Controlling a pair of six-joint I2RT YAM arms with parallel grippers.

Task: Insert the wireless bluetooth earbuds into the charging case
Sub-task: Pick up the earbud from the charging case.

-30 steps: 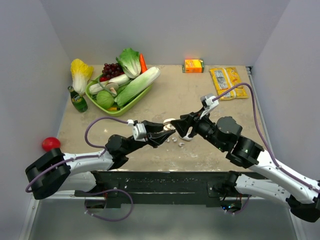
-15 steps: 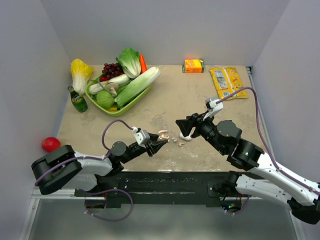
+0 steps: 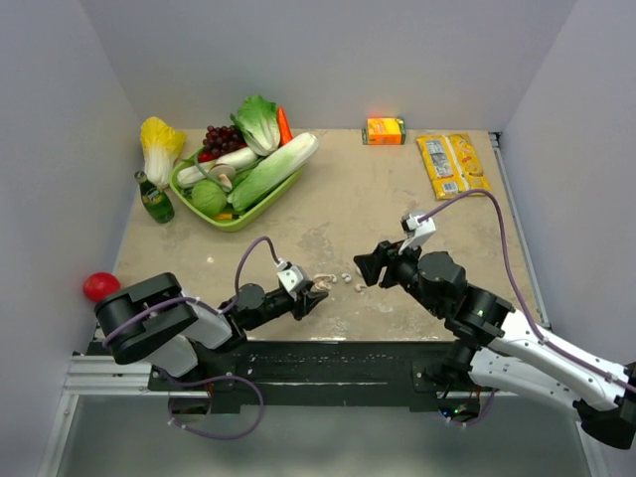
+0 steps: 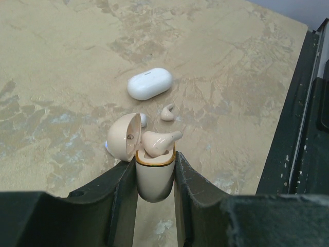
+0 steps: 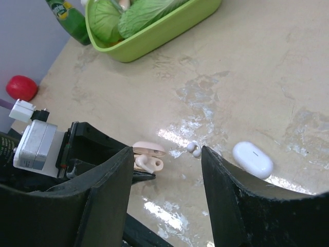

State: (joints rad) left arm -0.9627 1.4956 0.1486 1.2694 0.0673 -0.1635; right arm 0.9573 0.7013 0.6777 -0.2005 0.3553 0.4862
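Note:
My left gripper is shut on the cream charging case, whose lid stands open. One pale earbud lies in the case mouth with its stem poking out. A second earbud lies loose on the table just beyond it, seen as a small white earbud in the right wrist view. From above, the left gripper holds the case low near the front edge. My right gripper hovers open to the right of it, its fingers empty.
A closed white pebble case lies past the loose earbud. A green tray of vegetables, a green bottle and a red ball are on the left. An orange carton and yellow packet lie at the back. The black rail borders the near edge.
Both grippers have drawn apart from the table's middle. The left one pulled back toward the near edge with the case in it; the right one backed off to the right, still open.

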